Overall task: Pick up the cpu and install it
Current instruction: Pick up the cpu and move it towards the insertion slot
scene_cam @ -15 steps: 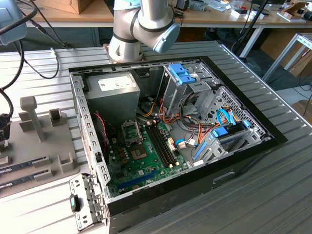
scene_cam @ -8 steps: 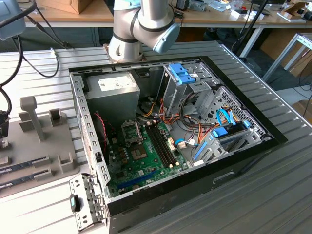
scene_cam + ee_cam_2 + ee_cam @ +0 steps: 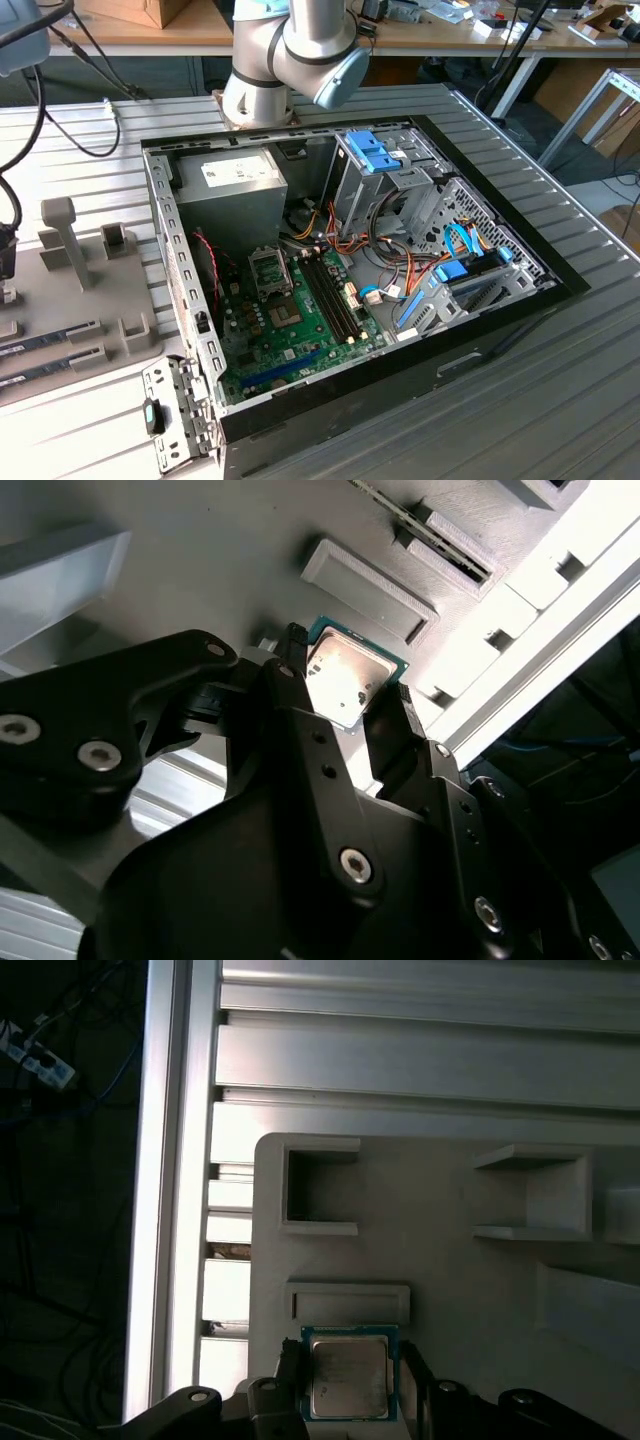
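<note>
Here we are over the grey fixture tray [image 3: 450,1290]. The gripper [image 3: 350,1365] has its black fingers [image 3: 288,1385] drawn in narrow and closed on the cpu [image 3: 348,1378], one on each of two opposite edges. The shiny silver lid faces up, with a thin green border showing round it.

In the second wrist view it's the same grip. The gripper [image 3: 345,670] brackets the cpu [image 3: 345,678], and light glares off the metal top. The chip sits just beside a long raised block [image 3: 348,1302] moulded into the tray, with a square pocket [image 3: 320,1188] further along the tray. It looks to be resting on the tray surface or barely off it; I can't tell which from these angles.

In the exterior view the arm [image 3: 290,50] stands behind the open computer case [image 3: 400,345], which lies on the ribbed metal table [image 3: 400,430]. Inside is the green motherboard [image 3: 290,330], with the processor socket [image 3: 270,268] near the grey power supply [image 3: 235,185]. The tray [image 3: 75,305] lies to the exterior view's left of the case, and it carries two memory sticks [image 3: 50,340].
</note>
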You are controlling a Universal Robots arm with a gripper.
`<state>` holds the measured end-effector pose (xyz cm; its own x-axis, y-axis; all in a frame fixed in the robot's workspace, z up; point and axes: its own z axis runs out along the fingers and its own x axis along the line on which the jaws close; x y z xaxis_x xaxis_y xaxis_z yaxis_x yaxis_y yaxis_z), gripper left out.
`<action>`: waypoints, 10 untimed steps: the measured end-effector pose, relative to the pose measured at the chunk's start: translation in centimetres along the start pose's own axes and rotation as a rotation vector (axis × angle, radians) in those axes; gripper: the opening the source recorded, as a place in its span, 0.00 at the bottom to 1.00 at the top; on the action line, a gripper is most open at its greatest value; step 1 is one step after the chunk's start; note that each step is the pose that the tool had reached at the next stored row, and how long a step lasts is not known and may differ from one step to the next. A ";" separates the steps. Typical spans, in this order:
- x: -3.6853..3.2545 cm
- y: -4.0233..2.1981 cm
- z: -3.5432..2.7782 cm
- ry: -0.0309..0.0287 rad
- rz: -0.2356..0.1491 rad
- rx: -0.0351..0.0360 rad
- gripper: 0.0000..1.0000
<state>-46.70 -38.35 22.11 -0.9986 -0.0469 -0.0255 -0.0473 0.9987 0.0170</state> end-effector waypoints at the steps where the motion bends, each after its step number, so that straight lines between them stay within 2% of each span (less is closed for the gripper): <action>1: 0.00 0.00 -0.05 0.0000 0.000 -0.0001 0.47; 10: -0.01 0.01 -0.48 -0.0002 0.000 -0.0032 0.47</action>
<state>-46.70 -38.35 22.59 -0.9986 -0.0468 -0.0257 -0.0473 0.9987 0.0202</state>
